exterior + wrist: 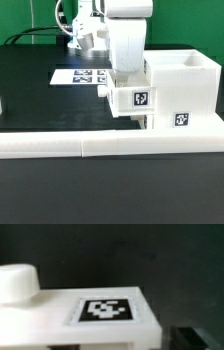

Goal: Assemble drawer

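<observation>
Nearest the exterior camera runs the long low white border rail [110, 148], and right behind it stands the large boxy white plastic drawer housing [185, 95], open-topped, one black-and-white tag on its front face. I take that housing as my landmark. Pressed against its side toward the exterior view's left sits a small white slide-in tray [132, 98] with its own tag, seemingly part-way into the housing, long axis running sideways into it.

My white two-finger gripper [122, 78] comes down directly over that tray, on its end away from the housing. From the wrist I see the tray's tagged face [105, 310] close up, and one white fingertip [18, 280] resting at its upper edge. I judge the jaws are closed on the tray, though the blur leaves me unsure.

So the push I need runs from the gripper toward the housing. Beyond the tray, farther from the rail, lies the flat white marker board [85, 75].
</observation>
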`<state>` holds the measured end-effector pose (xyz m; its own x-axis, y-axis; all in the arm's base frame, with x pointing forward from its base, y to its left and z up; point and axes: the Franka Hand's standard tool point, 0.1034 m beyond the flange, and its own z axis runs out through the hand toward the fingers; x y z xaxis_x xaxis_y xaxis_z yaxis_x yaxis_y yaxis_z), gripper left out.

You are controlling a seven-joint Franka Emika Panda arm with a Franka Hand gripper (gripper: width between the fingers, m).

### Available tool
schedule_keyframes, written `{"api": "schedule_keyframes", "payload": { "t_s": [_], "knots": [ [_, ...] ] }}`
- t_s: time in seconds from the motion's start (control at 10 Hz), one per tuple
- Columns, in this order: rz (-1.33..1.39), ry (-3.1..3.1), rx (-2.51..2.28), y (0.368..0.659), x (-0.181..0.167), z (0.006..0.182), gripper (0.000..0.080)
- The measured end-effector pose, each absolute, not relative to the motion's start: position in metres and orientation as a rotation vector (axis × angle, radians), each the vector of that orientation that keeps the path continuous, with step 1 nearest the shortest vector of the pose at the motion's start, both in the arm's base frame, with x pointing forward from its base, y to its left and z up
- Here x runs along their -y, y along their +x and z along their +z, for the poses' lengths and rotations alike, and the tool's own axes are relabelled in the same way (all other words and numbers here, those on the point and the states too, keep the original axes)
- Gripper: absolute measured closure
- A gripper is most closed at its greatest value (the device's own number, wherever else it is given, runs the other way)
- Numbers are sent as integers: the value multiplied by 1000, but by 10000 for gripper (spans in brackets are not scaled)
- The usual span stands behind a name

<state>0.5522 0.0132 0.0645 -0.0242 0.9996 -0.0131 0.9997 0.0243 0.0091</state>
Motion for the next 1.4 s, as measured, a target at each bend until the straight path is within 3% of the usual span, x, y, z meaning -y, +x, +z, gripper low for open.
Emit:
{"api": "schedule_keyframes", "payload": {
  "t_s": [0.1,0.2,0.3,0.7,1.1,1.2,1.4],
  "knots": [
    [-20,2190,-2235,553,-13,71,276],
    [-31,2193,-2229,555,-13,80,176],
    [-43,2195,-2225,556,-12,88,158],
    [-81,2151,-2252,557,11,119,151],
    [-58,2138,-2307,554,31,111,151],
    [36,2136,-2384,553,43,93,151],
    [96,2188,-2430,559,59,79,151]
  ]
}}
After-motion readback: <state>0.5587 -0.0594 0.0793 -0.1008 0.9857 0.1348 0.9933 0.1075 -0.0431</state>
